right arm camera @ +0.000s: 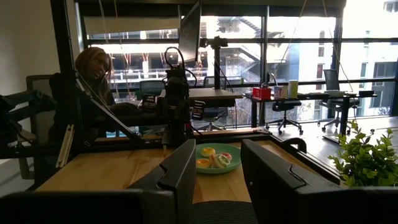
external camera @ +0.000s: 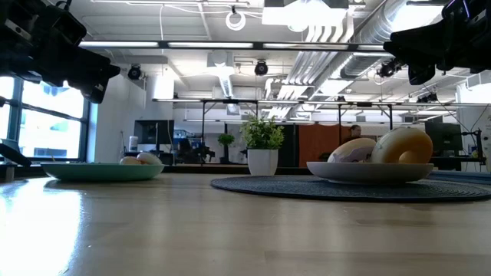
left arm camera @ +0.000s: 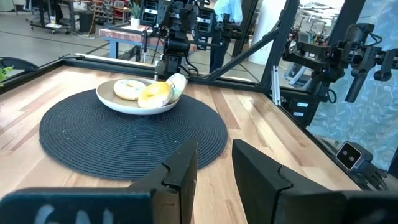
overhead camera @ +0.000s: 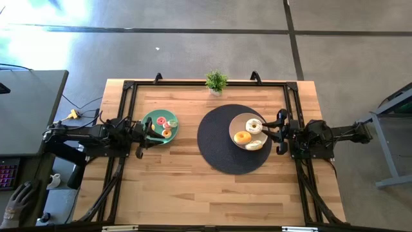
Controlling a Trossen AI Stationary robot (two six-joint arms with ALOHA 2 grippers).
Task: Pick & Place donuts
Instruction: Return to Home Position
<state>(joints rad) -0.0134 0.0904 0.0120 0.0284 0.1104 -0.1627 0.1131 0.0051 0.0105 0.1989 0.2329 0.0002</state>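
Note:
Small donuts, one pink (overhead camera: 172, 122) and one orange (overhead camera: 167, 133) among them, lie on a teal plate (overhead camera: 154, 134) at the table's left. Larger ones, white (overhead camera: 254, 125), yellow (overhead camera: 243, 137) and pale (overhead camera: 254, 145), lie on a beige plate (overhead camera: 235, 127), which sits on a round dark mat (overhead camera: 219, 151). My left gripper (overhead camera: 149, 129) hovers open at the teal plate's left rim. My right gripper (overhead camera: 275, 133) hovers open just right of the beige plate. Both are raised above the table and hold nothing. The left wrist view faces the beige plate (left arm camera: 118, 103); the right wrist view faces the teal plate (right arm camera: 229, 168).
A small potted plant (overhead camera: 216, 82) stands at the middle of the table's far edge. Black frame rails (overhead camera: 206, 84) run along the table's far, left and right sides. A person (right arm camera: 93, 68) sits beyond the left side. Bare wood (overhead camera: 193, 193) spreads across the near half.

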